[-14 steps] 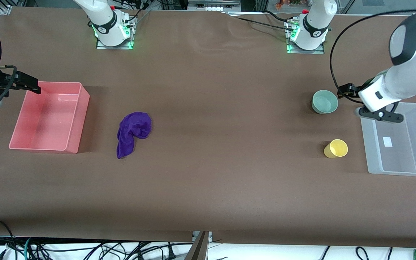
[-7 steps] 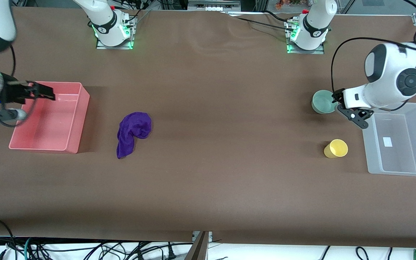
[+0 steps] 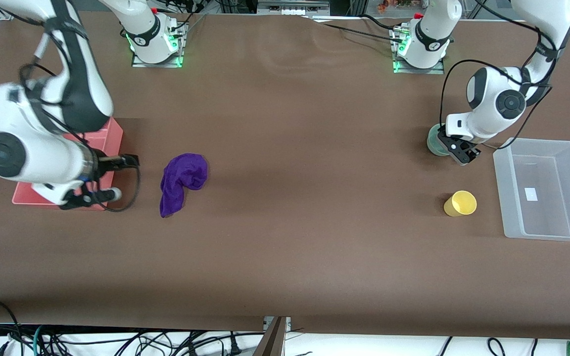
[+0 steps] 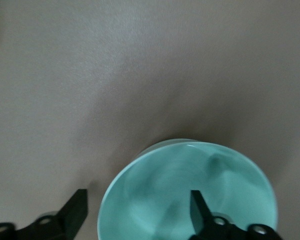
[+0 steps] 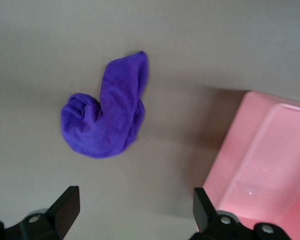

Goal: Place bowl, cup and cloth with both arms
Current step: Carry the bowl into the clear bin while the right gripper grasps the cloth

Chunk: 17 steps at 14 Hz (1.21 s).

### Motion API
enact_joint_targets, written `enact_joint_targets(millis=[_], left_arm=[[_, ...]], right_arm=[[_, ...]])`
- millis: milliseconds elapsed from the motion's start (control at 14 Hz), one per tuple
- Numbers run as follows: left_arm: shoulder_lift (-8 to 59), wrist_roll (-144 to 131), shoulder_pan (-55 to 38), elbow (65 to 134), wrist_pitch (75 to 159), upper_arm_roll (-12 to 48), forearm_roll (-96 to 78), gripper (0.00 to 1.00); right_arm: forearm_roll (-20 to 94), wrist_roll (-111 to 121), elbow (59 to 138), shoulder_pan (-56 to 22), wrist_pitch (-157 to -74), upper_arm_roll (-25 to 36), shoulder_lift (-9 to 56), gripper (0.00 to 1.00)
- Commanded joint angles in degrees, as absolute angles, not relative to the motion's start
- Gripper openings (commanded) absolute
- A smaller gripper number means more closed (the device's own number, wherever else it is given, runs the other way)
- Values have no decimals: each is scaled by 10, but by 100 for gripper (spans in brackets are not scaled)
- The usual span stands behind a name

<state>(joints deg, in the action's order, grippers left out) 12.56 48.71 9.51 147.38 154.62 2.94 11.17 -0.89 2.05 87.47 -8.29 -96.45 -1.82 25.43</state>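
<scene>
**Both grippers open, one at the bowl, one by the pink bin**

The table [image 3: 285, 222] is covered in brown. On it, toward the right arm's end, sits the pink bin [image 3: 115, 134], largely hidden by the right arm [image 3: 42, 148]. Toward the left arm's end stands the clear bin [image 3: 542, 193].

The right gripper [image 3: 126, 160] hangs over the table at the pink bin's edge, between that bin and the cloth; its fingers [image 5: 67, 207] are spread wide and carry nothing. The left arm [image 3: 493, 101] reaches down to the bowl, and the left gripper [image 3: 455, 148] is released too, one finger [image 4: 200, 210] over the bowl's inside and the other over the table just outside its rim.

The purple cloth [image 3: 182, 182] lies crumpled on the table near the pink bin. The mint bowl [image 3: 432, 143] stands upright beside the clear bin. The yellow cup [image 3: 460, 203] sits nearer the front camera than the bowl, also near the clear bin, apart from both.
</scene>
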Motion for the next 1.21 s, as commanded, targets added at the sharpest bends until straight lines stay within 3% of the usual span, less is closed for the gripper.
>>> enact_joint_targets(millis=[0,286,571,857,1000,1143], left_arm=[[130,507,110,1466,1557,34,130,0],[122,509,110,1462,1555,34,130,0],[84,533,114,1428,1523,32,129,0],[57,551,136,1298,1312,31,123,0],[71,566,141,1201,1196,29,123,0],[115,606,183,1114,1153,29,127,0]], right_arm=[[-12,8,908,-100,-1028,-18,283,100],[-10,8,990,-106,-1173,-26,309,100],[-8,7,1022,-107,-1208,-33,317,100],[-8,-45,1048,-110,-1225,-47,322,100],[-8,-48,1063,-110,-1244,-50,323,100],[-8,-48,1078,-110,-1259,-50,324,100]])
